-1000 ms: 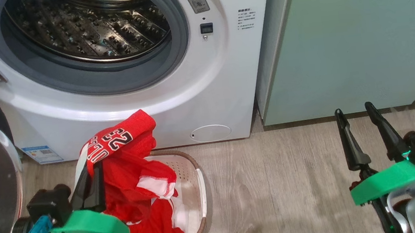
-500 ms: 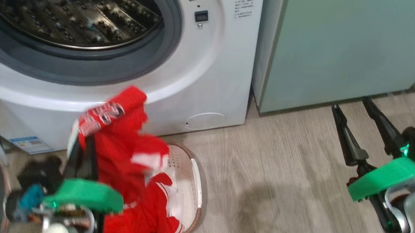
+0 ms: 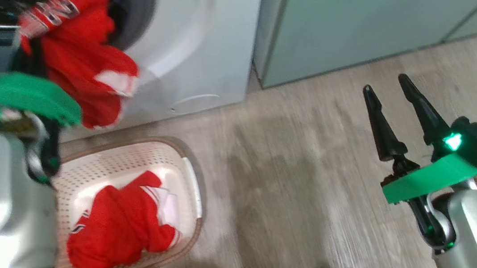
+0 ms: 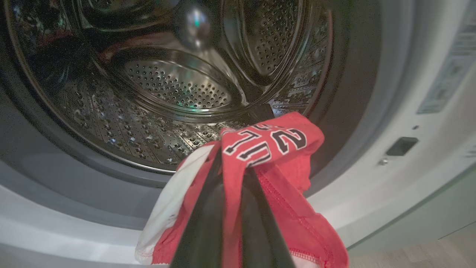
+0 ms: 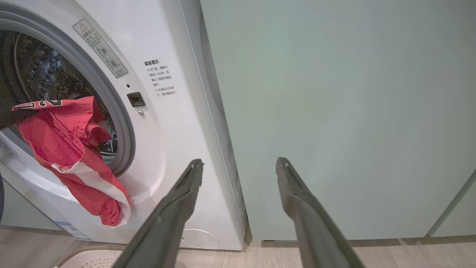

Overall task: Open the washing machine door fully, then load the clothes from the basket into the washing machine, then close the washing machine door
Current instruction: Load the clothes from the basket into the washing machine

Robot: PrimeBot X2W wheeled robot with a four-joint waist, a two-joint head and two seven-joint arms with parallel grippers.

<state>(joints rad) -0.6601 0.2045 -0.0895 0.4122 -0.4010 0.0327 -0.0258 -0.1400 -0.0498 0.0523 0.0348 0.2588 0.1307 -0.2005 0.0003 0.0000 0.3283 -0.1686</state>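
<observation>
- Your left pincer (image 4: 230, 158) is clamped on the red jersey (image 4: 271, 143), the two fingers pinching a fold just under the white lettering.
- The jersey hangs at the mouth of the washing machine (image 3: 192, 45). Its top is level with the opening, and its lower part drapes outside over the grey gasket (image 4: 74, 175) and the white front. It is not yet inside the steel drum (image 4: 178, 85).
- Expect the jersey to handle as soft, light and limp. It will sag from the one pinch point and trail its white-trimmed hem. That hem looks likely to drag on the gasket lip, so carry the pinch deep past the lip before you let go.
- A second red garment (image 3: 119, 228) lies crumpled in the cream basket (image 3: 193, 188), low against the bottom.
- To take that one, aim for a raised fold near the middle of the heap. Avoid the flat edges by the perforated wall, where the fingers may catch plastic instead of cloth.
- Your right pincer (image 3: 384, 82) stands wide and empty above the floor (image 3: 292, 168), well apart from the basket.
- The floor is pale wood-look plank, with the basket standing on it just in front of the machine.
- Pale green cabinets (image 3: 363, 3) sit right beside the machine on your right.
- The head view is blurred, so fine detail there is uncertain.
</observation>
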